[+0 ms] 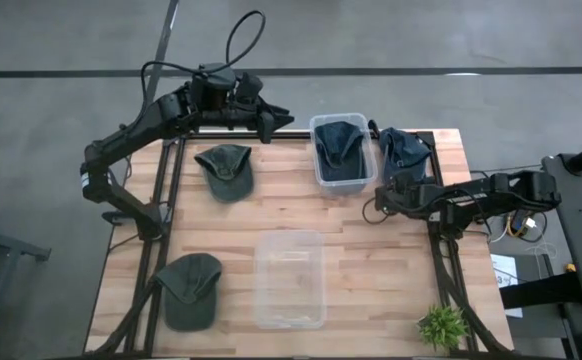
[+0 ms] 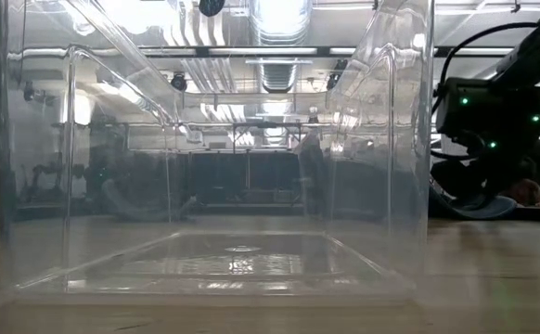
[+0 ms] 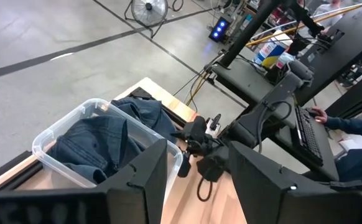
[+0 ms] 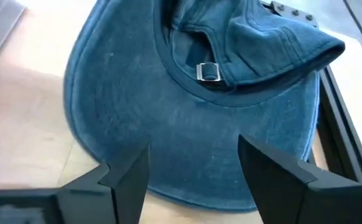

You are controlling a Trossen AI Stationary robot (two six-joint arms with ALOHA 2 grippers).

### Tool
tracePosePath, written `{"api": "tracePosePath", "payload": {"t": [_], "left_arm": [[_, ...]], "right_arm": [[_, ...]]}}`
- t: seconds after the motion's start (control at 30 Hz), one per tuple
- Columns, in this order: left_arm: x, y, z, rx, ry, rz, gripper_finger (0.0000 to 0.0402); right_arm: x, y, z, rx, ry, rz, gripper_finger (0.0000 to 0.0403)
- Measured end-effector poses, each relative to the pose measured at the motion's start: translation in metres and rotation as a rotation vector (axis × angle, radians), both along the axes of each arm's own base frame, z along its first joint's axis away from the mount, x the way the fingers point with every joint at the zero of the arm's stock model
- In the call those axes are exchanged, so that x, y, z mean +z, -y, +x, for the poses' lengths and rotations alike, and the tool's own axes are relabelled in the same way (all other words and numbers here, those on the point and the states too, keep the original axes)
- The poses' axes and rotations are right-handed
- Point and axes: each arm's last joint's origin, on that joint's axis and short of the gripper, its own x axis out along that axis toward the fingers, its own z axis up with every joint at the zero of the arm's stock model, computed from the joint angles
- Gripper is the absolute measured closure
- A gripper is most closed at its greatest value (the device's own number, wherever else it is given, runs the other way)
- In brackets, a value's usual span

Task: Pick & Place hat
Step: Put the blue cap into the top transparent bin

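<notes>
A blue denim hat point(image 1: 403, 150) lies on the table's far right corner, its brim point(image 4: 187, 124) flat on the wood and facing my right gripper point(image 4: 193, 171). That gripper point(image 1: 387, 193) is open and hovers just at the near side of the brim, one finger toward each side of it. Whether it touches the brim does not show. A second blue hat point(image 1: 339, 148) sits in a small clear bin point(image 1: 316, 172). Two green hats point(image 1: 225, 168) point(image 1: 191, 288) rest on the left half of the table. My left gripper point(image 1: 271, 122) is open, raised over the far edge, left of the small bin point(image 3: 56, 137).
A large clear bin point(image 1: 289, 278) stands at the table's middle near side and fills the low view point(image 2: 224, 250). A small plant point(image 1: 442, 325) sits at the near right corner. Black frame rails point(image 1: 441, 260) run along both sides. A person's hand point(image 3: 321, 115) shows at a desk beyond the table.
</notes>
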Motion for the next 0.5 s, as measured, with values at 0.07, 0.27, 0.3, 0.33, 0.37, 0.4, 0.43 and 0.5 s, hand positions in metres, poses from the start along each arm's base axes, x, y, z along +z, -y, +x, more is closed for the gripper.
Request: {"api": "tracePosePath", "payload": {"t": [0.07, 0.27, 0.3, 0.33, 0.37, 0.4, 0.43, 0.5], "left_arm": [[-0.001, 0.000, 0.000, 0.001, -0.006, -0.003, 0.0239], [-0.002, 0.000, -0.001, 0.009, -0.013, -0.037, 0.0239], [-0.002, 0.000, -0.001, 0.010, -0.012, -0.040, 0.0239], [-0.002, 0.000, -0.001, 0.011, -0.012, -0.044, 0.0239], [-0.002, 0.000, -0.001, 0.012, -0.011, -0.048, 0.0239], [-0.002, 0.000, -0.001, 0.012, -0.012, -0.049, 0.0239], [-0.002, 0.000, -0.001, 0.012, -0.014, -0.050, 0.0239], [-0.003, 0.000, -0.001, 0.013, -0.016, -0.051, 0.0239]], "right_arm": [[-0.001, 0.003, 0.000, -0.009, 0.011, -0.004, 0.0178], [-0.003, 0.011, -0.002, -0.094, 0.090, 0.040, 0.0248], [-0.003, 0.012, -0.002, -0.100, 0.098, 0.054, 0.0273], [-0.003, 0.012, -0.002, -0.104, 0.106, 0.062, 0.0302], [-0.002, 0.013, -0.001, -0.104, 0.111, 0.065, 0.0334], [-0.001, 0.014, 0.001, -0.095, 0.111, 0.077, 0.0365], [0.001, 0.014, 0.002, -0.085, 0.109, 0.084, 0.0377], [0.003, 0.015, 0.005, -0.072, 0.116, 0.103, 0.0390]]}}
